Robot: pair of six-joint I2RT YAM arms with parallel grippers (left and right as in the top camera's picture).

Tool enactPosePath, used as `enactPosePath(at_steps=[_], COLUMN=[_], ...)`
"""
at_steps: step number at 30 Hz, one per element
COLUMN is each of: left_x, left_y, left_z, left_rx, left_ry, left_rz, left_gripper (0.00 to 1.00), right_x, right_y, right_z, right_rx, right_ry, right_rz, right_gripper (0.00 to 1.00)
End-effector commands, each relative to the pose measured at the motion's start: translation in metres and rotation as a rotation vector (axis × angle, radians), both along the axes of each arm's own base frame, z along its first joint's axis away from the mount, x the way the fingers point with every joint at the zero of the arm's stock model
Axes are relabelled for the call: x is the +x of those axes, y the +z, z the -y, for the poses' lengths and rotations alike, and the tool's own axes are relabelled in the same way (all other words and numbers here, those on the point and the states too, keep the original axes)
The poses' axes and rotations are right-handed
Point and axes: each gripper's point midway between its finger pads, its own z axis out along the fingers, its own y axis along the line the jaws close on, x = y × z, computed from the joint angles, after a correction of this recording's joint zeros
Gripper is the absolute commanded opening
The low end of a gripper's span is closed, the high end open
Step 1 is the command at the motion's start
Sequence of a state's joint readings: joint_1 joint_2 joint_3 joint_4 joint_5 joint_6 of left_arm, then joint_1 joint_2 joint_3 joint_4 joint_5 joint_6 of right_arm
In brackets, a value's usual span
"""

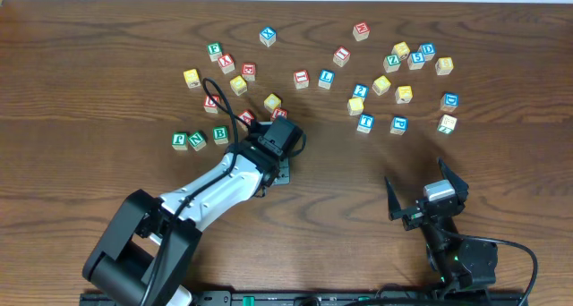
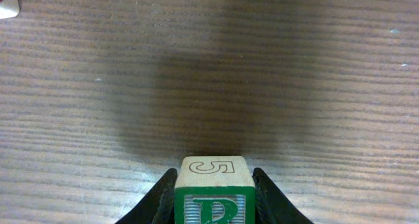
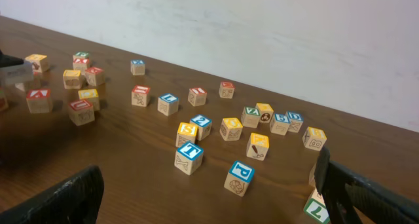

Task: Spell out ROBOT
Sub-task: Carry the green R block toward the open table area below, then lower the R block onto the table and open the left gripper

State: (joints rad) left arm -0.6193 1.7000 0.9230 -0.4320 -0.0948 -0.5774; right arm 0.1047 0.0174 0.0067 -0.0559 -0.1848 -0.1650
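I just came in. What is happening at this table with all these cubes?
Two robot arms work at a table strewn with letter cubes. The left gripper is shut on a green R cube, with bare wood ahead of it. The right gripper is open and holds nothing. No word is laid out yet: the B cube and the blue T cube lie among the others.

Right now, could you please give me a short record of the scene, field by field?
left gripper: shut on the green R cube
right gripper: open, empty
blue T cube: loose in the right-hand cluster
green B cube: lined up with the N cube and F cube
ROBOT row: not started
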Motion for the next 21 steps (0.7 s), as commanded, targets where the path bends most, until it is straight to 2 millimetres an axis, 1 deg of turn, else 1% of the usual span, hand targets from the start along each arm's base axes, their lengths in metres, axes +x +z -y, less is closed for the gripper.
enactPosePath(at_steps=[1, 7, 11, 18, 19, 21], left_x=[-0.0024, -0.0030, -0.0045, -0.0046, -0.0046, -0.0046], left_y=[-0.0060, -0.0072, -0.0118, -0.0118, -0.0118, -0.0118], left_z=[-0.0063, -0.0068, -0.0079, -0.0079, -0.0079, -0.0079], left_rx=[0.034, 0.035, 0.034, 0.034, 0.034, 0.034], left_ry=[-0.003, -0.003, -0.003, -0.003, -0.003, -0.003], left_rz=[0.005, 0.004, 0.005, 0.004, 0.004, 0.004], left_gripper=[0.07, 0.07, 0.08, 0.09, 0.17, 0.38], right_x=[0.0000, 0.0001, 0.0001, 0.0001, 0.0000, 0.0001], right_y=[-0.0003, -0.0003, -0.0003, -0.0003, -0.0003, -0.0003], right_z=[0.0015, 0.0016, 0.0016, 0.0016, 0.0015, 0.0016], right_rx=[0.011, 0.011, 0.011, 0.011, 0.011, 0.011], right_ry=[-0.006, -0.007, -0.007, -0.007, -0.006, -0.007], right_rz=[-0.003, -0.003, -0.003, -0.003, -0.003, -0.003], right_gripper=[0.99, 0.99, 0.99, 0.99, 0.99, 0.99])
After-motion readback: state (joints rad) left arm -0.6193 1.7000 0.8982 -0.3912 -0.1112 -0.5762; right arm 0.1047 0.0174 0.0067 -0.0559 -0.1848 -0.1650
